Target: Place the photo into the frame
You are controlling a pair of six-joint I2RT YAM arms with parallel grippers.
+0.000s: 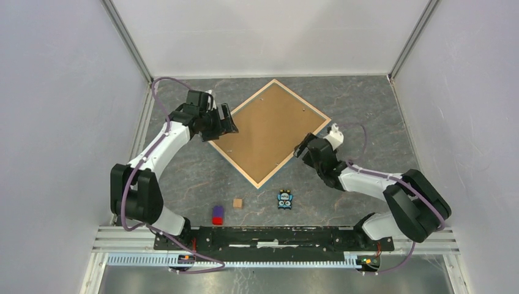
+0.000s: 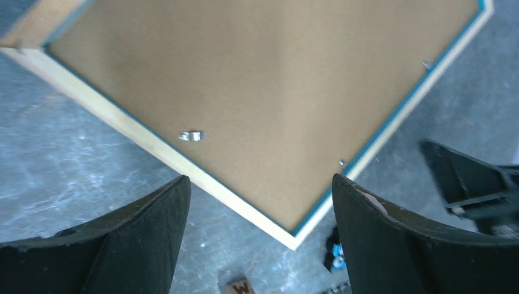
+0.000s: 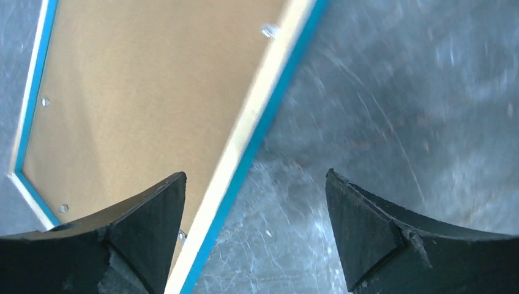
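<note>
The frame [image 1: 233, 164] lies face down on the table, turned like a diamond, its light wood back rim up. A brown backing board [image 1: 269, 130] fills it. The photo is hidden. My left gripper [image 1: 227, 120] hovers open at the frame's left corner, touching nothing. In the left wrist view, that gripper [image 2: 260, 180] looks down on the rim [image 2: 122, 120], the board [image 2: 263, 79] and a metal tab [image 2: 191, 136]. My right gripper [image 1: 303, 150] is open at the frame's lower right edge. In the right wrist view, the rim [image 3: 260, 104] runs between that gripper's [image 3: 255, 173] spread fingers, untouched.
A small wooden letter cube [image 1: 237, 203], a red and purple block [image 1: 218, 214] and a small blue toy [image 1: 285, 199] sit on the table between the frame and the arm bases. White walls close in the table at the back and on both sides.
</note>
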